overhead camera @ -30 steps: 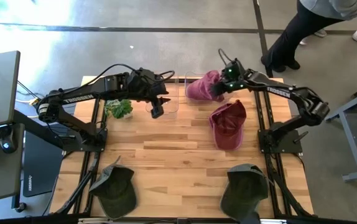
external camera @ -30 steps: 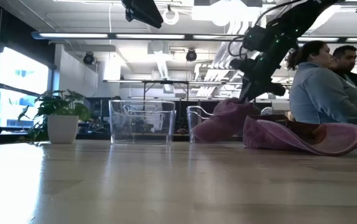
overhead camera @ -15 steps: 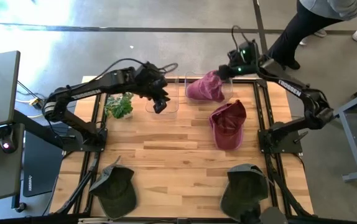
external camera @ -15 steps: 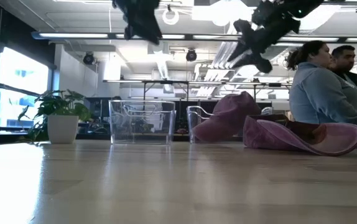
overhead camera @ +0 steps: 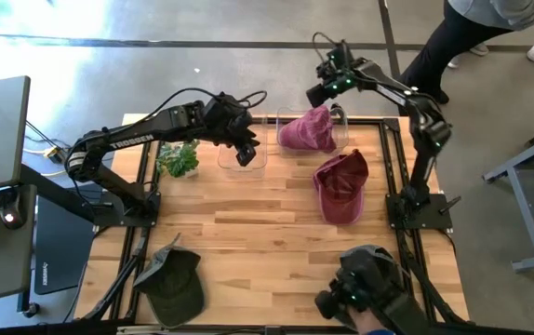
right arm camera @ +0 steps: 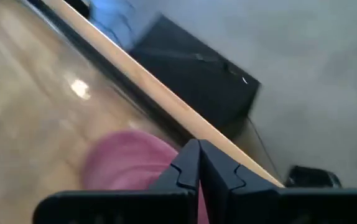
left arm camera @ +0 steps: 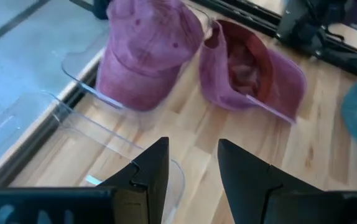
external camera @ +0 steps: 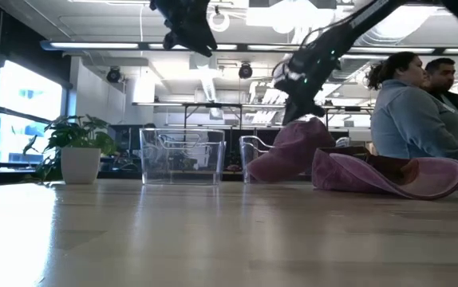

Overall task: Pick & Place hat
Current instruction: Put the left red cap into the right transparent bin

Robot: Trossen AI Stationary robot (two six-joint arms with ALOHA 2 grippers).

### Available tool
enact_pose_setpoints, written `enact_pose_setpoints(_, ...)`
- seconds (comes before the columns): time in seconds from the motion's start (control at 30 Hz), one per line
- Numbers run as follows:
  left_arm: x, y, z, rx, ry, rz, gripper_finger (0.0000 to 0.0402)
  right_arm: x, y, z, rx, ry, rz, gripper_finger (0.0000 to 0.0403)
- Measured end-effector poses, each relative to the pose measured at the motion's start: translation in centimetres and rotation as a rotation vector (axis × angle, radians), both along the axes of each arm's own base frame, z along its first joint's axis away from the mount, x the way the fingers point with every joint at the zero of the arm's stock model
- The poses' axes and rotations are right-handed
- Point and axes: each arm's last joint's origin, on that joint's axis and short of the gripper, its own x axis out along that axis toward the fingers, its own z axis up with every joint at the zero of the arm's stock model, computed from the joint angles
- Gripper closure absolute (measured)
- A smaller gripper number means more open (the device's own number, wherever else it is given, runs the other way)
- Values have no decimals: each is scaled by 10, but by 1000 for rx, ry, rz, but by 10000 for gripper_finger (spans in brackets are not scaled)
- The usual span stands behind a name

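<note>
A magenta hat [overhead camera: 306,130] sits in the right of two clear bins [overhead camera: 340,130] at the table's far edge, its crown bulging above the rim [external camera: 289,151]. A second, maroon hat [overhead camera: 341,186] lies on the wood just nearer, its hollow side up [left arm camera: 253,68]. My right gripper [overhead camera: 315,93] hangs shut in the air beyond the far edge, above and behind the magenta hat [right arm camera: 129,162]. My left gripper [overhead camera: 245,154] hovers open over the empty left bin [overhead camera: 248,154], holding nothing.
A small potted plant [overhead camera: 178,161] stands at the far left. Two dark green hats [overhead camera: 172,279] [overhead camera: 369,274] lie at the near edge, with a dark object [overhead camera: 346,300] coming in by the right one. People [external camera: 420,112] are beyond the table's far right side.
My right gripper has risen off the magenta hat and swung away past the table's far edge, toward the left. The hat stays in its bin, its crown now standing higher. My left gripper has drifted slightly right over the left bin.
</note>
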Motion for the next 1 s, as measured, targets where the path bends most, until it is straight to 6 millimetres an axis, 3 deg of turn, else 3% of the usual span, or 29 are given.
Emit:
enact_pose_setpoints(0.13,1,1,1,-20,-22,46,268,3,-2,-15,73,97,92,401)
enact_pose_setpoints(0.4,1,2,0,-46,-31,101,268,1,23,-22,203,248,247,401)
enact_pose_setpoints(0.73,3,3,-3,-38,-18,115,268,-3,39,-73,265,364,208,401)
enact_pose_setpoints(0.87,3,3,-3,-42,-18,110,268,-1,35,-70,213,380,158,402)
enact_pose_setpoints(1.0,3,2,-3,-27,-11,96,268,0,29,-50,160,426,124,400)
